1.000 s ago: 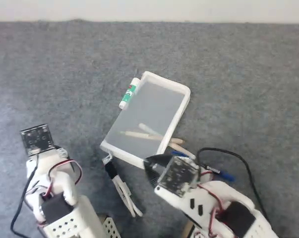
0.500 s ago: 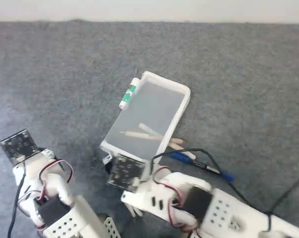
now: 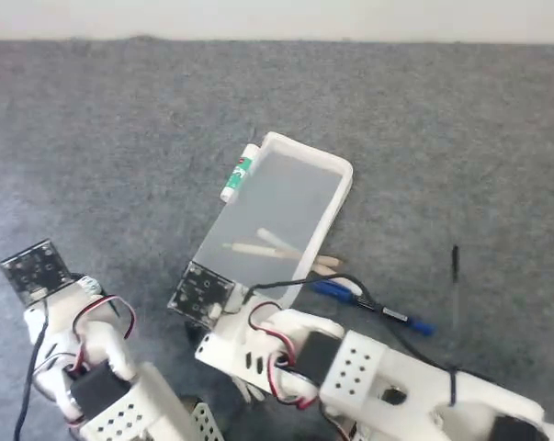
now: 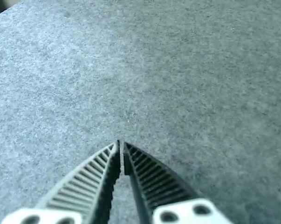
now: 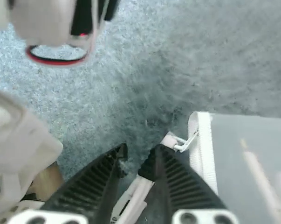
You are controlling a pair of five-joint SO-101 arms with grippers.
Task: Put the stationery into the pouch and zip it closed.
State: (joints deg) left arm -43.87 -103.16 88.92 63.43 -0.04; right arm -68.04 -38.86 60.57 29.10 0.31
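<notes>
Saw pouch (image 3: 278, 213) mid-bench (image 3: 460, 129), wooden sticks (image 3: 258, 248) inside, glue stick (image 3: 239, 174) and blue pen (image 3: 373, 309) alongside; right hand (image 5: 136, 154) barely parted, empty, at zip pull (image 5: 172, 139); left hand (image 4: 120, 145) closed, empty.

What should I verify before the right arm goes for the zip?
1. All stationery in the pouch: not ok. The blue pen lies on the carpet beside it, and the green-labelled stick lies along its outer edge.
2. Wooden sticks fully inside: not ok. Their ends poke past the pouch's edge.
3. Right gripper on the zipper pull: not ok. It is open, with its tips beside the pull.
4. Left gripper free: ok. It is shut on nothing, over bare carpet.
5. Black cable clear of the pen: not ok. It crosses over it.
</notes>
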